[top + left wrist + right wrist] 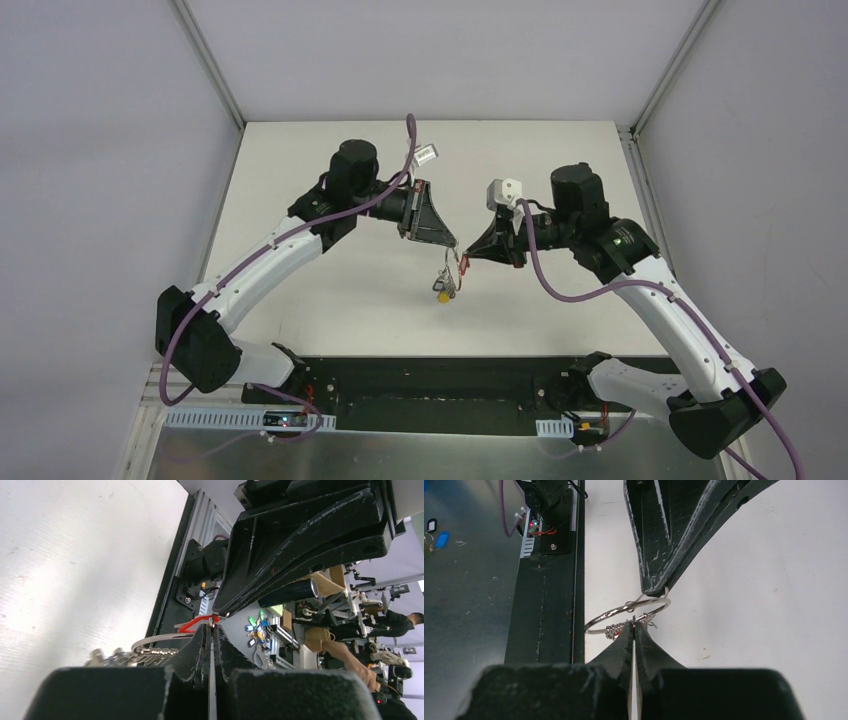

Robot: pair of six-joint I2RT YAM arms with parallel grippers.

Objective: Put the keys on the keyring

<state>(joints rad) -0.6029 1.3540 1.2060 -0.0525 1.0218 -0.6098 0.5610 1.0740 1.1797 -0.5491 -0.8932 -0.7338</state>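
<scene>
Illumination is diffuse and comes from overhead; I register no hard-edged shadow in any view. In the top view the white table [380, 322] is bright and even, with only faint, soft shadows beneath my arms, and focus is sharp throughout. In the left wrist view the table surface at left is close to overexposed. The fingers [192, 652] of my left gripper [212, 627] are dark and soft there, too near the lens for focus. In the right wrist view the keyring [610, 613] is sharp and carries small specular glints. My right gripper [634, 625] blurs toward its near base.
</scene>
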